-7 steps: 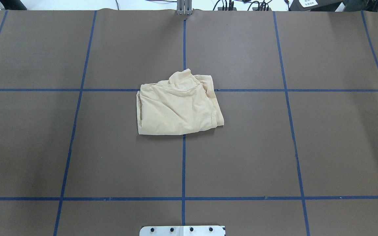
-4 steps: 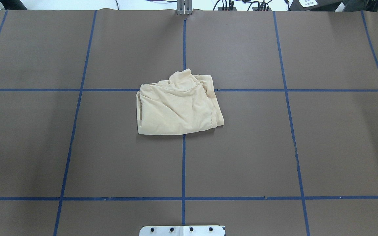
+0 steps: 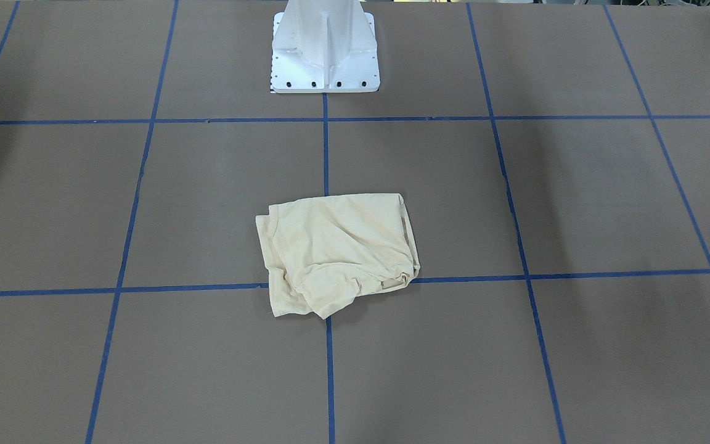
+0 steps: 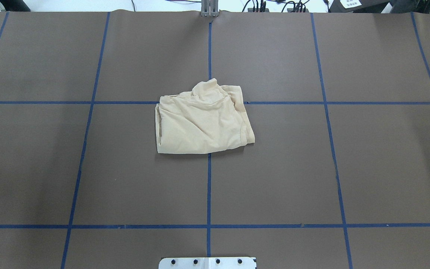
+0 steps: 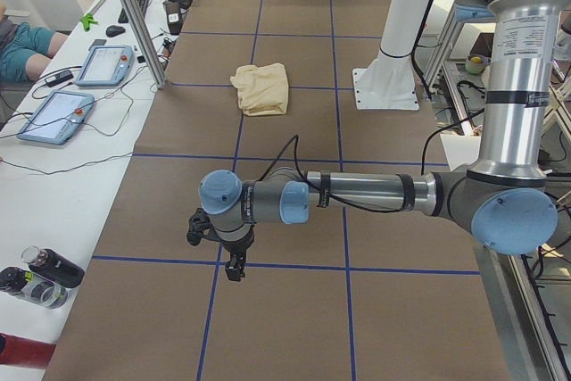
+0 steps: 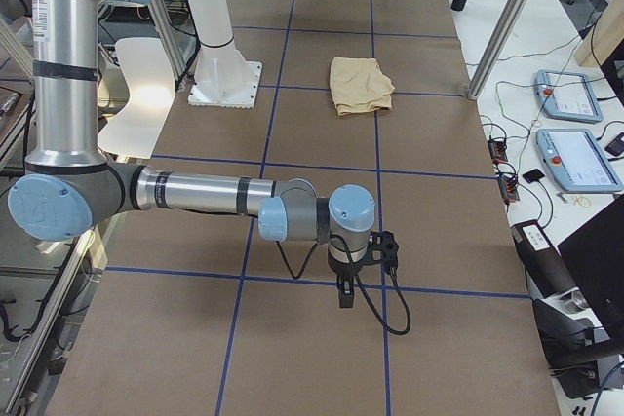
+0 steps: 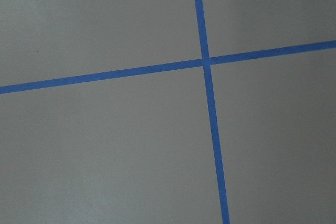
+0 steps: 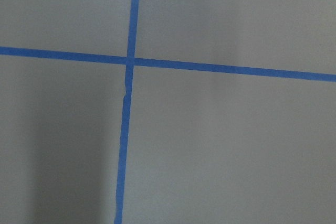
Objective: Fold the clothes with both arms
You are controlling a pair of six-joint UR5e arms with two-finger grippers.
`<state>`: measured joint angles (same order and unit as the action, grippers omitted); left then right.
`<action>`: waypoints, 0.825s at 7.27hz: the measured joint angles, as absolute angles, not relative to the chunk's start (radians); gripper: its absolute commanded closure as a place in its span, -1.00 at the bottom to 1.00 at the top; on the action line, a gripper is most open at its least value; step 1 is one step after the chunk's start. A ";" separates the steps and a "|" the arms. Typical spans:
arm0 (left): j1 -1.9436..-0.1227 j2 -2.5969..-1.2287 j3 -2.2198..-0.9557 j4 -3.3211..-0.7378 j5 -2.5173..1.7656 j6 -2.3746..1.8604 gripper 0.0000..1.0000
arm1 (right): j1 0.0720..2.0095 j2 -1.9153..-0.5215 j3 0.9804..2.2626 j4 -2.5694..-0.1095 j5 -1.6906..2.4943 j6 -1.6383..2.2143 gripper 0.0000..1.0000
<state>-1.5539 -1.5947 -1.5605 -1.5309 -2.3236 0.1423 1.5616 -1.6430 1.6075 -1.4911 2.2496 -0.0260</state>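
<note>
Item: T-shirt [image 4: 203,121], pale cream-yellow thin fabric, folded into a rough rectangle, creased, with one loose flap at its far edge.
Location: middle of the table [image 4: 88,168], lying over the centre blue tape line [image 4: 209,186] where the far cross line meets it; well apart from both arms.
Writing: printed markings on the upright tube of the left arm [image 5: 357,194], too small to read.
Left gripper [image 5: 234,269]: points down well above the table at its left end; seen only from the side, so how far its jaws stand apart I cannot tell.
Right gripper [image 6: 344,296]: points down well above the table at its right end, on the right arm [image 6: 195,192]; its jaw state I cannot tell.
Overhead and front views: shirt and white pedestal [image 3: 325,55] only.
Side views: both arms, plus tablets [image 5: 103,64] and bottles [image 5: 53,267] beside the table.
Wrist views: only brown cover and crossing tape.
</note>
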 measured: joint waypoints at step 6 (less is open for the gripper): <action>-1.554 -1.604 -1.572 -1.531 -2.325 0.030 -0.99 | 1.562 -1.648 1.617 -1.508 2.334 0.029 -1.00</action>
